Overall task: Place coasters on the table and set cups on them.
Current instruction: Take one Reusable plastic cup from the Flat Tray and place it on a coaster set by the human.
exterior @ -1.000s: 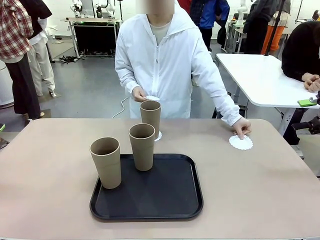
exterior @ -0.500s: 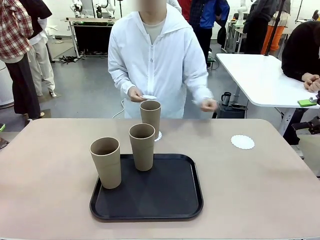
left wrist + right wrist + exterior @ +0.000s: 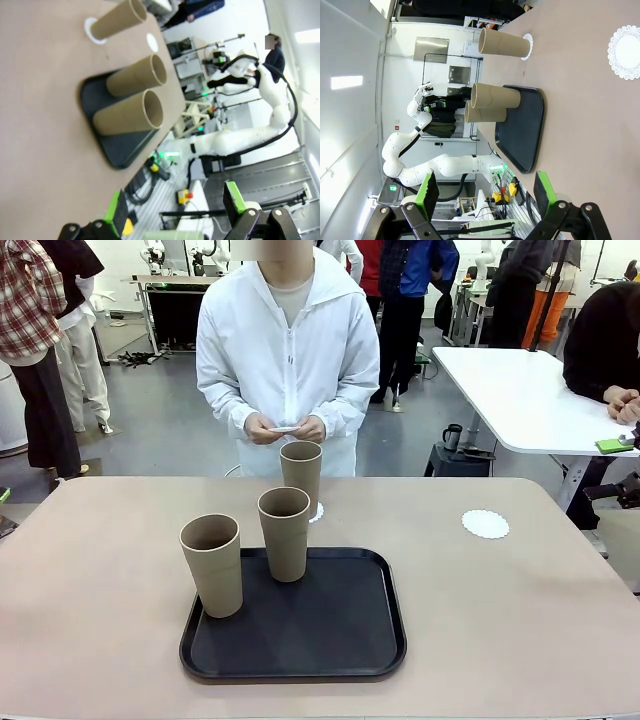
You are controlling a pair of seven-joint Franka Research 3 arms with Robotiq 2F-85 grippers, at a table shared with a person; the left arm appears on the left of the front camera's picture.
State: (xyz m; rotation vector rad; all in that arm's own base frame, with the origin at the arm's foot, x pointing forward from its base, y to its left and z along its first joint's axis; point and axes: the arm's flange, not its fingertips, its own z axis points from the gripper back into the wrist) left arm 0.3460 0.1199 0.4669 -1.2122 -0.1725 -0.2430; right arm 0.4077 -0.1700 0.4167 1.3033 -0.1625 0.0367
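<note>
Hand off coaster; three cups, three coasters

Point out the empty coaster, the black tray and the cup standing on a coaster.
empty coaster [image 3: 485, 524], front view, its middle
black tray [image 3: 330, 625], front view, bare floor near its front rim
cup on a coaster [image 3: 301, 470], front view, its side wall

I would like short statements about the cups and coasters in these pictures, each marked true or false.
1. Two cups stand on the black tray. True.
2. The far cup stands on a coaster. True.
3. The coaster at the right bears a cup. False: it lies bare on the table.
4. The person's hands are empty. False: they hold a third coaster.
5. The left arm's fingers grip a cup. False: they stand open, holding nothing.
</note>
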